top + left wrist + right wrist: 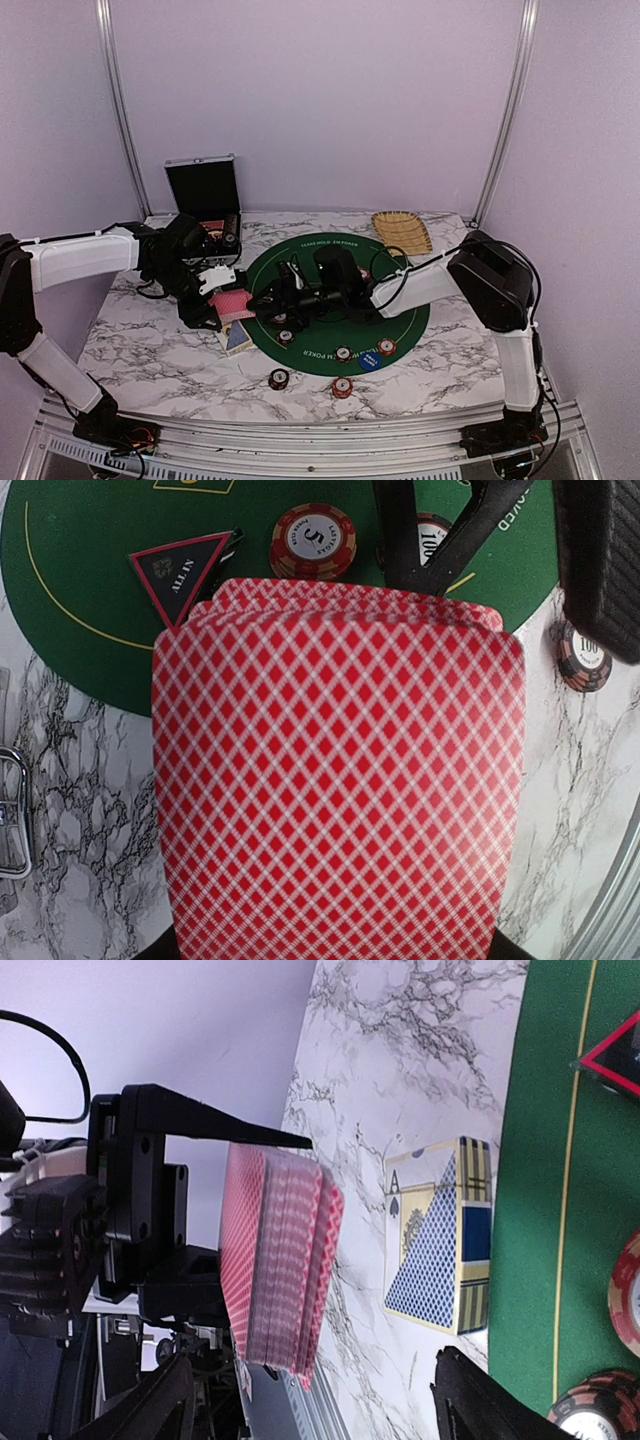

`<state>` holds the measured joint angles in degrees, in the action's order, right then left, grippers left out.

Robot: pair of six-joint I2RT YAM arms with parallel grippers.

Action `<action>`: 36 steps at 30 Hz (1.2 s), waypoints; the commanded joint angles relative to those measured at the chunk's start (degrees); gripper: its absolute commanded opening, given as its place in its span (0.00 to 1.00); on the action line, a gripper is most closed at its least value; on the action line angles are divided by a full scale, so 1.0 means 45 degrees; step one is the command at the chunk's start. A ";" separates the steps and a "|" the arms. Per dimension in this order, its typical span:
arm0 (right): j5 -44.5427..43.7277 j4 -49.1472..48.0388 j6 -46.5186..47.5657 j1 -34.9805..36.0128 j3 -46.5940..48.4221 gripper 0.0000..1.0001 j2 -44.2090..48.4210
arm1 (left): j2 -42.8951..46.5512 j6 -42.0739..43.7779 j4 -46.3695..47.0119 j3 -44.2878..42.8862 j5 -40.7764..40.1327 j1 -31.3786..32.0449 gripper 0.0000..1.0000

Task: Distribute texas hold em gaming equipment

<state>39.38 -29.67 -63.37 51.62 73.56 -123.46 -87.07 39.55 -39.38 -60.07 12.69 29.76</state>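
My left gripper (220,304) is shut on a fanned stack of red-backed playing cards (340,770), held above the marble just left of the green mat (330,262). In the left wrist view the cards hide the jaws. My right gripper (315,1405) is open and faces the edge of the stack (280,1260) from the mat side, a short gap away, with nothing between its fingers (400,535). A black triangular marker (180,575) and a striped poker chip (313,542) lie on the mat beyond the cards. More chips (342,387) and a blue button disc (370,360) lie near the mat's front.
A blue-patterned card box (440,1245) lies on the marble under the cards, at the mat's left edge. A silver case (205,197) stands open at the back left. A tan woven tray (402,231) sits at the back right. Two chips lie off the mat.
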 commanded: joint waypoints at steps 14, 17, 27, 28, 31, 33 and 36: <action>0.0624 -0.1882 -0.1645 -0.0148 0.1667 0.77 -0.1295 | 0.0500 -0.0137 -0.0467 -0.0517 0.0450 0.0144 0.00; 0.0663 -0.2081 -0.1851 -0.0147 0.1802 0.73 -0.1456 | 0.0507 -0.0139 -0.0468 -0.0517 0.0456 0.0145 0.00; 0.0954 -0.2613 -0.2400 -0.0050 0.2266 0.67 -0.1902 | 0.0503 -0.0214 -0.0468 -0.0653 0.0574 0.0232 0.00; 0.0974 -0.2665 -0.2450 -0.0037 0.2306 0.66 -0.1972 | 0.0497 -0.0224 -0.0452 -0.0671 0.0593 0.0239 0.00; 0.1030 -0.3005 -0.2708 -0.0006 0.2408 0.64 -0.2137 | 0.0504 -0.0251 -0.0462 -0.0686 0.0603 0.0280 0.00; 0.1063 -0.3147 -0.2822 0.0004 0.2505 0.62 -0.2192 | 0.0507 -0.0234 -0.0458 -0.0681 0.0585 0.0300 0.00; 0.1103 -0.3184 -0.2887 0.0028 0.2632 0.56 -0.2268 | 0.0501 -0.0215 -0.0464 -0.0664 0.0543 0.0301 0.00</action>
<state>43.46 -40.88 -75.24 51.48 82.74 -132.25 -86.50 38.79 -40.66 -61.45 13.58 30.79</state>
